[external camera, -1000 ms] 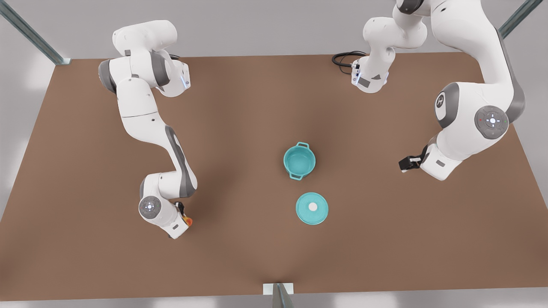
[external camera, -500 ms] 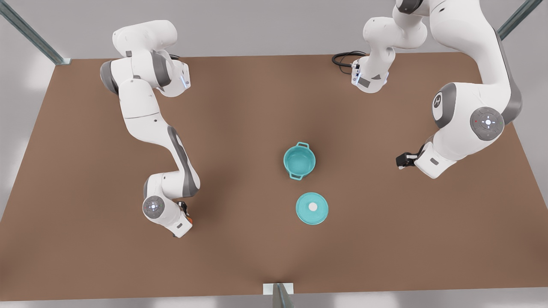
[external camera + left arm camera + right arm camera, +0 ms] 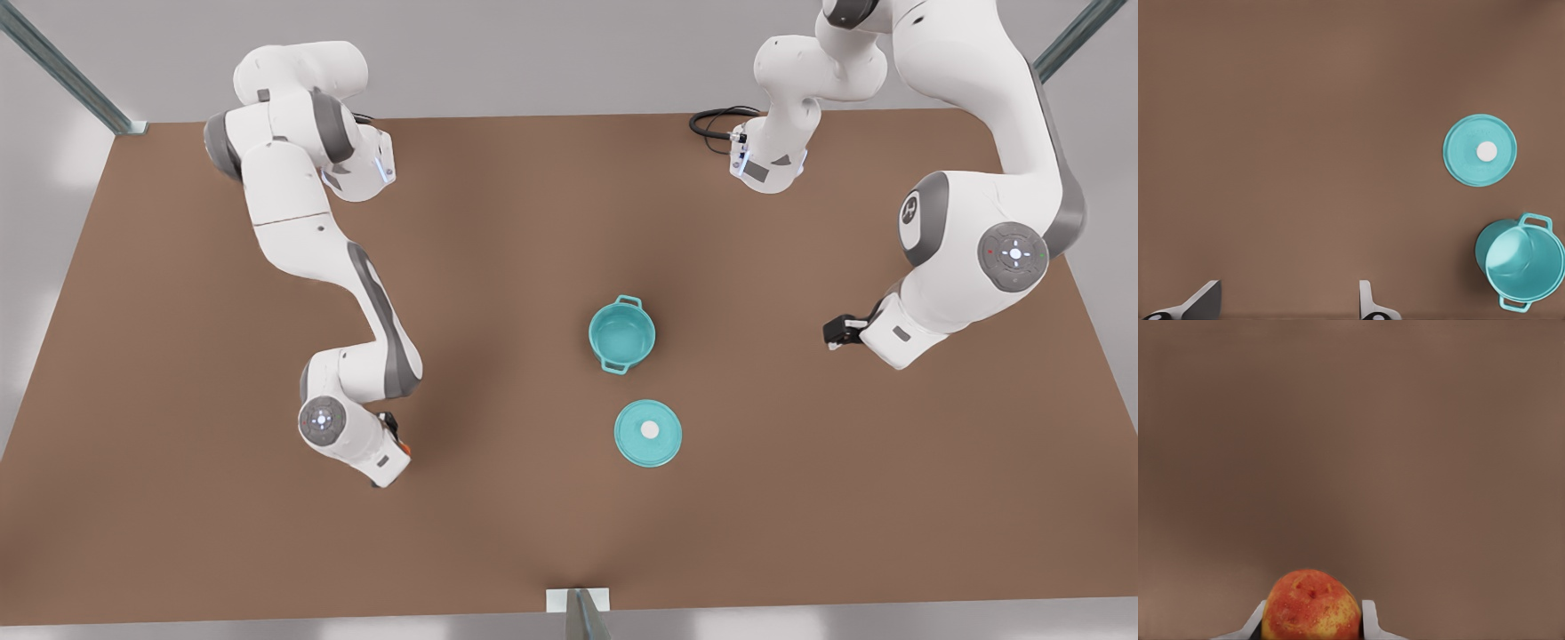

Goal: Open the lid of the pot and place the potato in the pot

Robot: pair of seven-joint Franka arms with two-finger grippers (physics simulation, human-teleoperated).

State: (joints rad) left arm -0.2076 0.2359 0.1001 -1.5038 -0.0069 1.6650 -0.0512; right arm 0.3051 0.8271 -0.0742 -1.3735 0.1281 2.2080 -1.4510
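A small yellow potato (image 3: 1311, 605) with orange-red blotches sits clenched between the two pale fingers (image 3: 1368, 620) of the right gripper (image 3: 1313, 623), as the right wrist view shows, with plain brown tabletop (image 3: 1351, 440) beneath it. In the front view this right gripper (image 3: 402, 442) is at the end of the arm on the front view's left, low over the tabletop (image 3: 498, 533), and just a sliver of orange from the potato (image 3: 404, 442) peeks out beside the wrist. It is well apart from the pot (image 3: 621, 334), which stands upright and uncovered near the middle of the tabletop, a small round teal vessel with two loop handles and a teal interior. The pot lid (image 3: 648, 433), a flat teal disc with a white knob at its centre, lies flat on the tabletop just beside the pot, on the side nearer the front view's lower edge, not touching it. The left wrist view looks down on the pot lid (image 3: 1479, 151) and the pot (image 3: 1521, 261), lying apart from each other, with two fingers (image 3: 1368, 303) of the left gripper (image 3: 1288, 307) spread wide and released, holding nothing. In the front view the left gripper (image 3: 834, 332) is on the arm at the front view's right, off to the side of the pot, where it waits.
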